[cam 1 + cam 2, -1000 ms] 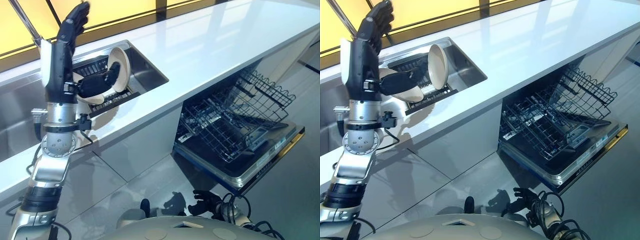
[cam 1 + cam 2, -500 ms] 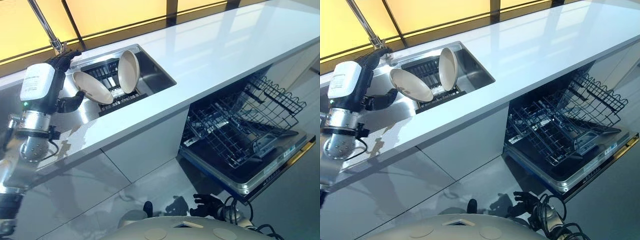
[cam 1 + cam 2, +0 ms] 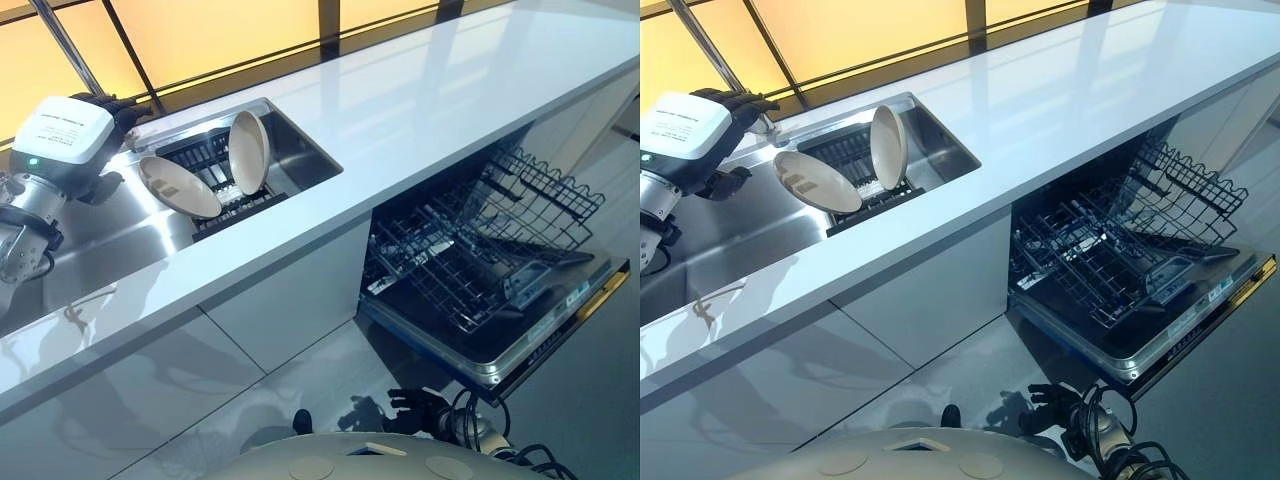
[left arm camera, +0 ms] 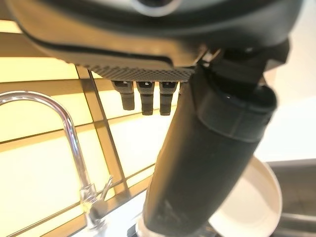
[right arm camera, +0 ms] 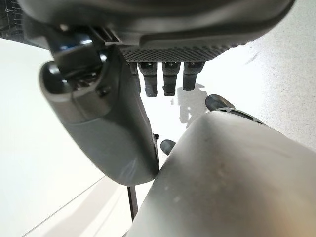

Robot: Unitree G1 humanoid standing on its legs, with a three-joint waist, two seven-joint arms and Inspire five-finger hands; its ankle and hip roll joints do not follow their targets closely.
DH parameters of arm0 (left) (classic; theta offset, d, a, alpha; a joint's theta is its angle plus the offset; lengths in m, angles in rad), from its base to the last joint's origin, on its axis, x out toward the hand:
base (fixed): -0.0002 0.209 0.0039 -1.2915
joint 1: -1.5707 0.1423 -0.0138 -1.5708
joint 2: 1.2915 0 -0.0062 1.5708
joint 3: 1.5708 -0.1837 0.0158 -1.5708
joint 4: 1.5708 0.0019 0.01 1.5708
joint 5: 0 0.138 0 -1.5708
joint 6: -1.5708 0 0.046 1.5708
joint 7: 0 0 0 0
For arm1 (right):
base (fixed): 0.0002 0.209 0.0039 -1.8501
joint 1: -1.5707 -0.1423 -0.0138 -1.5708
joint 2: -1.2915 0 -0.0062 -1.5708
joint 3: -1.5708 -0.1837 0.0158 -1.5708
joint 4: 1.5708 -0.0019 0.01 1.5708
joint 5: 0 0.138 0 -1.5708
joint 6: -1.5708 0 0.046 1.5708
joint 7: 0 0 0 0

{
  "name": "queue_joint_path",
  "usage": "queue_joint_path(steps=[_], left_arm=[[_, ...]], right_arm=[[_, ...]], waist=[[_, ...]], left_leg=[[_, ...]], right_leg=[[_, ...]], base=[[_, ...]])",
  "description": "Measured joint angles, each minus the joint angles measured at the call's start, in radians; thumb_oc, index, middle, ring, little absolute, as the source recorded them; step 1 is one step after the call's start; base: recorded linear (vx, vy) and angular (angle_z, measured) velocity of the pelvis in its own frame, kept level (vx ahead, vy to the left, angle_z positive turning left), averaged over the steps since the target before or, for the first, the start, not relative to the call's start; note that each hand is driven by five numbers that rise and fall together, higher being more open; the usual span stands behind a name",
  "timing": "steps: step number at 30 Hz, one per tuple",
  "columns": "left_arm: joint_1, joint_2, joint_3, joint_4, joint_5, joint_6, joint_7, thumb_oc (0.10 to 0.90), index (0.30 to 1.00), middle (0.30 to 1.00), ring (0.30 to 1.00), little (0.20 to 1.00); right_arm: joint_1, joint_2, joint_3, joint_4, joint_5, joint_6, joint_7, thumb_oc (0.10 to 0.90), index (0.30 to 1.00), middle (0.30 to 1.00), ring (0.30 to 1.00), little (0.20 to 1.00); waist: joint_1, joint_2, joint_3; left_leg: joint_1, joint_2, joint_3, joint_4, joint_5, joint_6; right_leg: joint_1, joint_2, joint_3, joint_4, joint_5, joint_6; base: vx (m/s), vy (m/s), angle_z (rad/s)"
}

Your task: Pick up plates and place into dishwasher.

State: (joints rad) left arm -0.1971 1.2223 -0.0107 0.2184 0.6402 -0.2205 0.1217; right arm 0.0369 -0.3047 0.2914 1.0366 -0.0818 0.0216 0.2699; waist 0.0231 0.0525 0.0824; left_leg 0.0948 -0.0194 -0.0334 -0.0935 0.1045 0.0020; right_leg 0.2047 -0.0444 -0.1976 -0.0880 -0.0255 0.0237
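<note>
Since half a second ago, left hand dropped behind the sink, fingers loosely hooked, holding nothing, near the leaning plate. Right hand hung low, fingers relaxed. Plates looked stiff, slick, breakable; best pinched at the rim.

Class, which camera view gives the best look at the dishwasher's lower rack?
Either eye view shows the dishwasher rack whole, pulled out over the open door and holding no plates. The right eye view repeats it from slightly aside. The left wrist view looks at a faucet and a plate; the right wrist view looks at the floor.
</note>
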Motion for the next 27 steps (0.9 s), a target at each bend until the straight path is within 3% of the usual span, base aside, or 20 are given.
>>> queue_joint_path(steps=[11, 20, 27], left_arm=[[-0.083, 0.009, -0.157, 0.055, 0.047, -0.022, -0.206, 0.8, 0.9, 0.9, 0.9, 0.9], [-0.09, 0.009, -0.178, 0.087, 0.051, -0.024, -0.218, 0.8, 0.9, 0.9, 0.9, 0.9], [-0.09, 0.009, -0.179, 0.137, 0.139, -0.018, -0.179, 0.8, 0.9, 0.9, 0.9, 0.9]], right_arm=[[-0.007, -0.002, 0.001, 0.0, 0.0, 0.001, 0.002, 0.8, 0.9, 0.9, 0.9, 0.9], [-0.009, -0.003, 0.0, 0.002, 0.001, -0.001, 0.002, 0.8, 0.9, 0.9, 0.9, 0.9], [-0.009, -0.003, -0.001, 0.003, 0.001, -0.007, 0.001, 0.8, 0.9, 0.9, 0.9, 0.9]], waist=[[-0.023, 0.0, 0.0], [-0.032, 0.0, 0.0], [-0.035, 0.0, 0.0]], left_leg=[[0.002, 0.001, 0.011, 0.0, 0.0, 0.0], [0.005, 0.001, 0.021, 0.0, -0.001, -0.001], [0.006, 0.002, 0.028, 0.0, -0.001, -0.001]], right_leg=[[-0.005, 0.002, 0.014, 0.003, 0.0, 0.0], [-0.007, 0.004, 0.025, 0.003, 0.0, 0.0], [-0.009, 0.004, 0.031, 0.003, 0.0, 0.0]], base=[[0.01, -0.002, -0.02], [0.01, -0.002, -0.03], [0.01, 0.0, -0.01]])
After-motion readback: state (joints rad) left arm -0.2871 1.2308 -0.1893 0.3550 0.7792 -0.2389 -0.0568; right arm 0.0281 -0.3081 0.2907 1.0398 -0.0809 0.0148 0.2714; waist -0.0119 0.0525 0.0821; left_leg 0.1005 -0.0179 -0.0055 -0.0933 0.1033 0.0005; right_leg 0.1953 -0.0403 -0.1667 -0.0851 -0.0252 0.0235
